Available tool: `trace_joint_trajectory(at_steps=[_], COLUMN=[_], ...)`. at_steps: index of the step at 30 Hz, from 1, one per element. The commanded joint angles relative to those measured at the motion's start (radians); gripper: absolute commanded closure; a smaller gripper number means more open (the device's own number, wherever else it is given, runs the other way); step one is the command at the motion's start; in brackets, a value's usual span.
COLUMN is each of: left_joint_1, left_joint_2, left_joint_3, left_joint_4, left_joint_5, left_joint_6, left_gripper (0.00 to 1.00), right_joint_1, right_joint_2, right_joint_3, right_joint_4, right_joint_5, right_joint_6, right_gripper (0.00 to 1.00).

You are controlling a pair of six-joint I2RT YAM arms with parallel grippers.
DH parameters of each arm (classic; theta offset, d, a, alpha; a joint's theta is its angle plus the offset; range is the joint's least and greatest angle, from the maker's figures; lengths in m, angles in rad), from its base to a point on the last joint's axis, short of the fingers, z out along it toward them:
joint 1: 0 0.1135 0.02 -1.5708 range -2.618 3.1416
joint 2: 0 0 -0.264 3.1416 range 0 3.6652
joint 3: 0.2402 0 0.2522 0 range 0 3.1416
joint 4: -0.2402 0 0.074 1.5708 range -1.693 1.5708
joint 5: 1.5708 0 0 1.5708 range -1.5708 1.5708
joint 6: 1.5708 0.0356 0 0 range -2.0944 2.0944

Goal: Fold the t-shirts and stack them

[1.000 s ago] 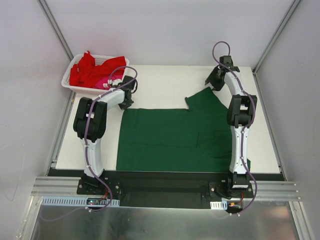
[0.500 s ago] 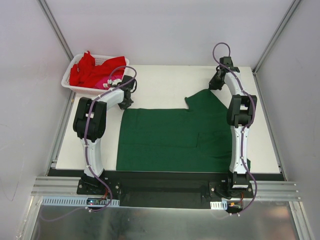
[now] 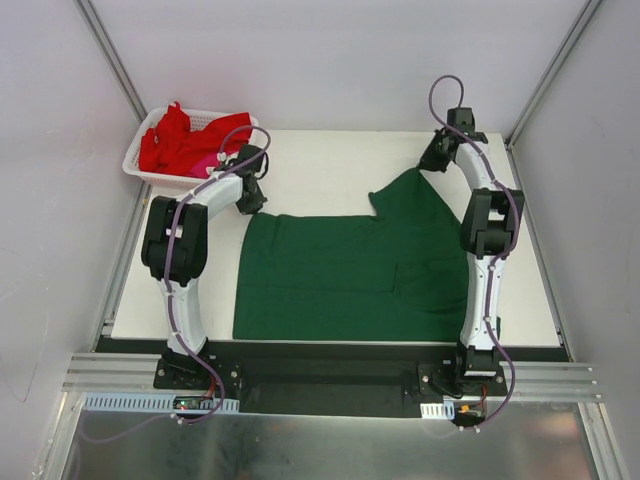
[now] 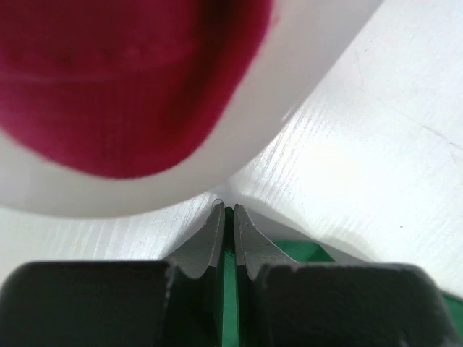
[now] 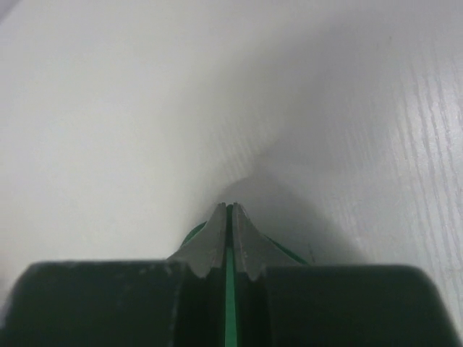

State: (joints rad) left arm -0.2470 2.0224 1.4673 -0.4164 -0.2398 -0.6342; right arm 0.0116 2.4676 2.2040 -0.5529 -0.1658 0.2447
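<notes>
Your soft green t-shirt [image 3: 350, 275] lies flat on the white, grained table [image 3: 330, 165]; your wrist views show left gripper [image 4: 226, 211] and right gripper [image 5: 228, 208] pinched tight on its thin edges

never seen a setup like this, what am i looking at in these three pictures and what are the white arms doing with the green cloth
These are two white robot arms bolted at the near edge of a table, each ending in a two-finger gripper. The wide picture comes from a fixed camera above and behind them. The two close-ups come from small cameras on the wrists, looking along the fingers. A dark green t-shirt lies spread flat on the table. At the far left corner stands a white basket with red t-shirts bunched in it. The left gripper is shut on the shirt's far left corner, close to the basket. The right gripper is shut on the far right part, apparently a sleeve. Each pinches a thin strip of green cloth.
</notes>
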Motion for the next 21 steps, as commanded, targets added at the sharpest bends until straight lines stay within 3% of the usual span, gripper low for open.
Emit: trace_joint_trajectory(at_steps=[1, 10, 21], left_joint_1=[0.008, 0.009, 0.008], left_joint_2=[-0.109, -0.182, -0.152], left_joint_3=[-0.027, -0.079, 0.021], left_joint_4=[0.022, 0.057, 0.067], left_joint_5=[0.014, -0.012, 0.027], left_joint_6=[0.037, 0.089, 0.195], left_gripper=[1.00, 1.00, 1.00], right_joint_1=[-0.007, -0.030, -0.067], right_joint_2=[-0.171, -0.308, -0.409], right_joint_3=[0.025, -0.058, -0.128], right_joint_4=[0.091, 0.074, 0.053], right_joint_5=[-0.038, -0.011, -0.040], right_joint_6=[-0.024, -0.093, -0.171], right_gripper=[0.99, 0.99, 0.99])
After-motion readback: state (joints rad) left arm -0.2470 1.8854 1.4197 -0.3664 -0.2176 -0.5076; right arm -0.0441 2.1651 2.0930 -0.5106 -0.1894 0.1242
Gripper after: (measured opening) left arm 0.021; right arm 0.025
